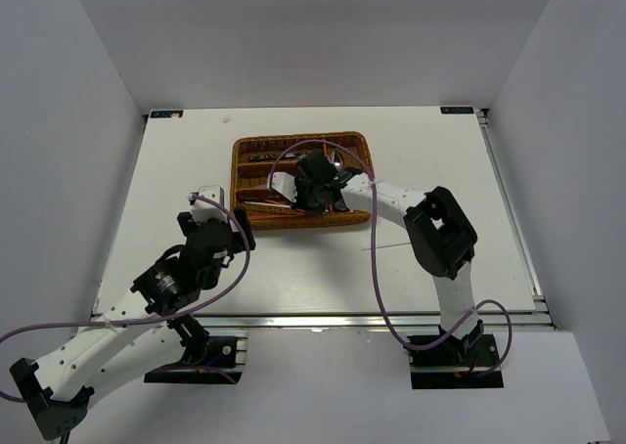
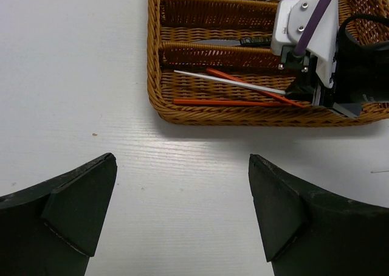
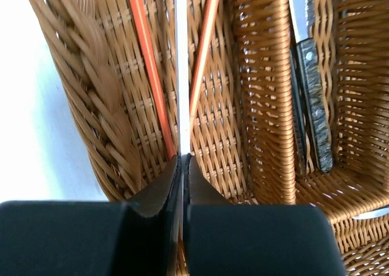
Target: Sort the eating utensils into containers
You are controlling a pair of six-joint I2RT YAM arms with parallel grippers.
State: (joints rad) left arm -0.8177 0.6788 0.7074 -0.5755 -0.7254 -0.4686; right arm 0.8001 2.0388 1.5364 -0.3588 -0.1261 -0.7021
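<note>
At the tray, our right pincer pinches the white chopstick tight; our left pincer hangs wide open, empty.

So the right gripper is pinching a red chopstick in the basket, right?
Not quite. The right gripper is pinching the white chopstick, not a red one. The right wrist view shows the white one running straight in between the shut fingers, with the red ones lying loose beside it. And yes, it is in the basket.
</note>
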